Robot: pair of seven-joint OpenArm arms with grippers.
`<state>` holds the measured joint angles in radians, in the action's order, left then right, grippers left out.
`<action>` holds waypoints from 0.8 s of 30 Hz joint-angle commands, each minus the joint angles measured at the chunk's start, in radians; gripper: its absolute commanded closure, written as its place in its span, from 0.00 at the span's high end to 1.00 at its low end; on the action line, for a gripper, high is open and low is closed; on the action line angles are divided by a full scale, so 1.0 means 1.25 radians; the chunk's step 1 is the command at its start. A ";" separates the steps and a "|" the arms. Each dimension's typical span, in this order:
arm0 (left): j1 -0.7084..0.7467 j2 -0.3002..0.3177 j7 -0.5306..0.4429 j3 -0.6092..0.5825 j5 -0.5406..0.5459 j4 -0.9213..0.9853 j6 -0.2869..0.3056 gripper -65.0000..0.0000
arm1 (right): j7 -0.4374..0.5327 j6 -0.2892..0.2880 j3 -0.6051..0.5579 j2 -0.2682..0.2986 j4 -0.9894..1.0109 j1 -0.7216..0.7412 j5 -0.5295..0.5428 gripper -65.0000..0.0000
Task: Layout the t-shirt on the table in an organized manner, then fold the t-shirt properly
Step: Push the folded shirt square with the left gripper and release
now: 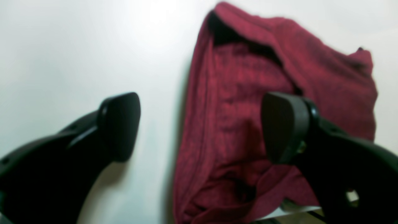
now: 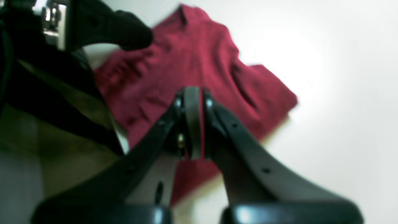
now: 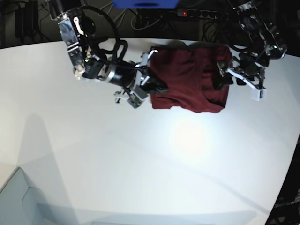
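The dark red t-shirt [image 3: 187, 77] lies bunched and partly doubled over at the back of the white table [image 3: 140, 154]. My left gripper [image 1: 202, 124] hovers open over the shirt [image 1: 236, 93], one finger above bare table [image 1: 77, 46], the other above the cloth, and holds nothing. In the base view it sits at the shirt's right edge [image 3: 224, 75]. My right gripper [image 2: 196, 124] is shut, a thin strip of the red shirt [image 2: 186, 62] showing between its pads. It stands at the shirt's left edge [image 3: 155, 85].
A black power strip [image 3: 187, 13] with a red light and loose cables runs behind the table's far edge. A blue object [image 3: 145, 3] hangs at the top. The table's curved edge passes at the lower right [image 3: 281, 187].
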<state>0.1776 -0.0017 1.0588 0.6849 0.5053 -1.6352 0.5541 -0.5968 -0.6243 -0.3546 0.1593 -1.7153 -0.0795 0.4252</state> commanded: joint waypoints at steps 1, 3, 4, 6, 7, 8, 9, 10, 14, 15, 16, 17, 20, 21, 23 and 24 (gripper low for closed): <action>-0.008 0.006 -0.014 -0.016 0.017 0.000 0.005 0.91 | 0.013 -0.004 0.009 0.006 -0.025 0.009 0.013 0.00; -0.008 0.008 -0.014 -0.043 0.017 0.029 0.005 0.91 | 0.001 -0.004 0.046 0.012 -0.039 0.003 0.013 0.00; -0.008 0.008 -0.017 -0.050 0.017 0.038 0.005 0.91 | -0.006 -0.004 0.065 0.012 -0.040 0.002 0.013 0.00; -0.006 0.007 -0.017 -0.061 0.017 0.049 0.005 0.91 | -0.018 -0.004 0.103 0.014 -0.044 -0.001 0.013 0.00; -0.006 0.006 -0.017 -0.067 0.017 0.053 0.005 0.91 | -0.026 -0.004 0.123 0.016 -0.044 -0.011 0.013 0.00; -0.006 0.006 -0.018 -0.075 0.017 0.057 0.005 0.91 | -0.035 -0.007 0.154 0.020 -0.045 -0.022 0.013 0.00; -0.006 0.006 -0.018 -0.083 0.017 0.063 0.005 0.91 | -0.036 -0.008 0.184 0.025 -0.045 -0.031 0.014 0.00; -0.008 0.006 -0.018 -0.099 0.017 0.071 0.005 0.91 | -0.037 -0.008 0.207 0.030 -0.050 -0.038 0.014 0.00; -0.022 0.012 -0.019 -0.148 0.017 0.105 0.005 0.78 | -0.039 -0.008 0.295 0.041 -0.083 -0.079 0.014 0.00; -0.031 0.013 -0.019 -0.161 0.017 0.118 0.005 0.69 | -0.036 -0.008 0.319 0.048 -0.094 -0.090 0.014 0.00; -0.040 0.014 -0.019 -0.171 0.015 0.133 0.005 0.59 | -0.035 -0.008 0.341 0.050 -0.100 -0.100 0.014 0.00; -0.053 0.015 -0.019 -0.180 0.010 0.148 0.005 0.48 | -0.035 -0.008 0.367 0.052 -0.109 -0.109 0.014 0.00; -0.102 0.044 -0.019 -0.228 0.010 0.209 0.005 0.11 | -0.035 -0.008 0.476 0.068 -0.121 -0.144 0.014 0.00; -0.123 0.055 -0.019 -0.259 0.009 0.232 0.005 0.00 | -0.034 -0.009 0.516 0.071 -0.122 -0.155 0.014 0.00; -0.171 0.084 -0.019 -0.323 0.009 0.278 0.005 0.00 | -0.034 -0.022 0.595 0.070 -0.122 -0.169 0.014 0.00; -0.195 0.098 -0.019 -0.360 0.009 0.301 0.005 0.03 | -0.034 -0.040 0.634 0.070 -0.122 -0.178 0.014 0.00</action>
<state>-0.0620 0.1192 0.9958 0.2394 0.5758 -1.2617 0.5743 -0.6655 -0.6590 0.4362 0.2352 -1.8484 -0.3031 0.4240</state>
